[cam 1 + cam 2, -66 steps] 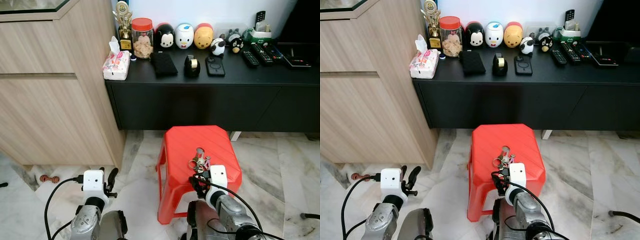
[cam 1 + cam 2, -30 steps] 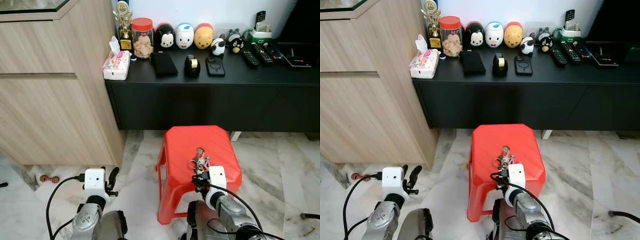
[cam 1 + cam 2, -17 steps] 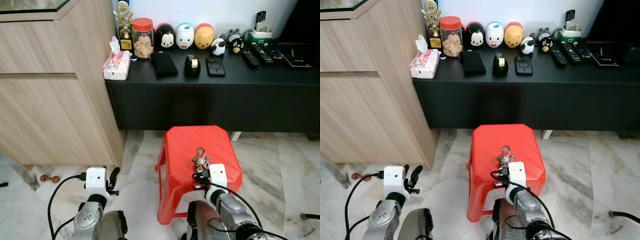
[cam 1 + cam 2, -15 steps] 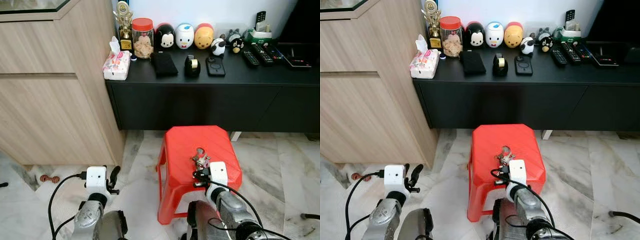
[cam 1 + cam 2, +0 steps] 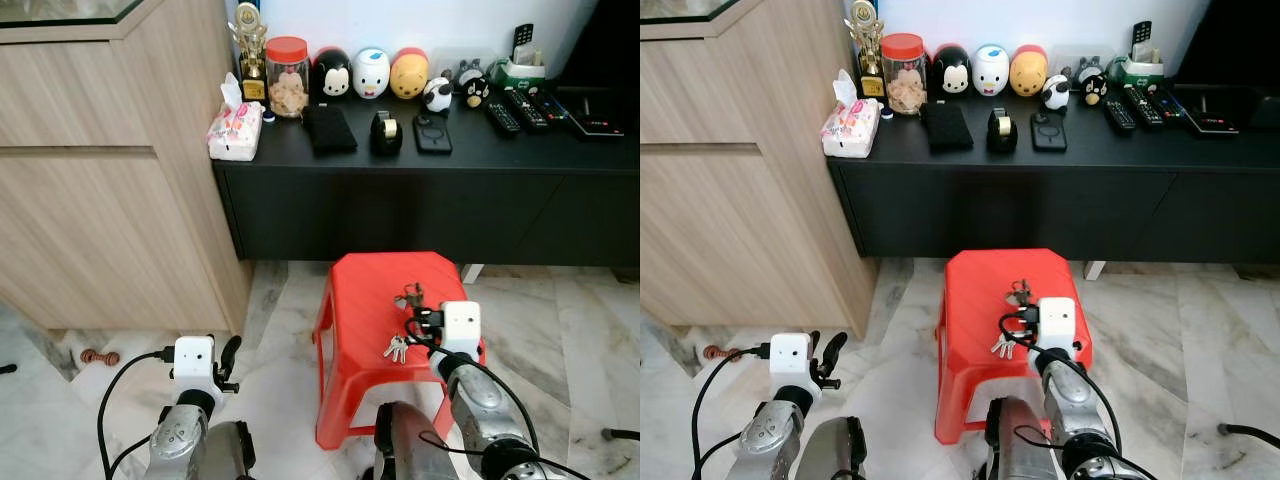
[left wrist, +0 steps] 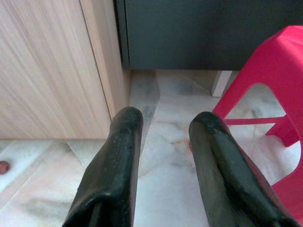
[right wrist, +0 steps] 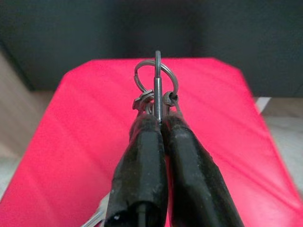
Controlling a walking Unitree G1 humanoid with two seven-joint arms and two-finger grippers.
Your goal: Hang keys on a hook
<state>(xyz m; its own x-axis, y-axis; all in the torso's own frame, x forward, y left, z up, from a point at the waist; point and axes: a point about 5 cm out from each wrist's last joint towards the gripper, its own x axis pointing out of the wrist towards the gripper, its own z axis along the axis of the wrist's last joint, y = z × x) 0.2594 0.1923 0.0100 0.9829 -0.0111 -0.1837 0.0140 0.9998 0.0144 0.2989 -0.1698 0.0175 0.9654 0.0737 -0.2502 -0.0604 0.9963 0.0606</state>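
My right gripper (image 7: pixel 158 122) is shut on a bunch of keys. Its metal key ring (image 7: pixel 156 78) sticks out past the fingertips. In the head views that gripper (image 5: pixel 416 316) hovers over the right part of the red plastic stool (image 5: pixel 365 285), and the loose keys (image 5: pixel 395 347) trail below it, resting on the seat. My left gripper (image 6: pixel 163 124) is open and holds nothing. It sits low at the left (image 5: pixel 226 357) above the marble floor, near the wooden cabinet's corner.
A black low console (image 5: pixel 420 190) stands behind the stool, carrying toy figures, a jar (image 5: pixel 286 76), a tissue pack, a phone and remotes. A tall wooden cabinet (image 5: pixel 110 190) is at the left. Marble floor lies around the stool, with a cable (image 5: pixel 620 432) at the far right.
My right gripper closed on the keys and shifted them on the stool seat, moving up and to the right. The loose keys now trail from it onto the seat. The left arm barely moved.
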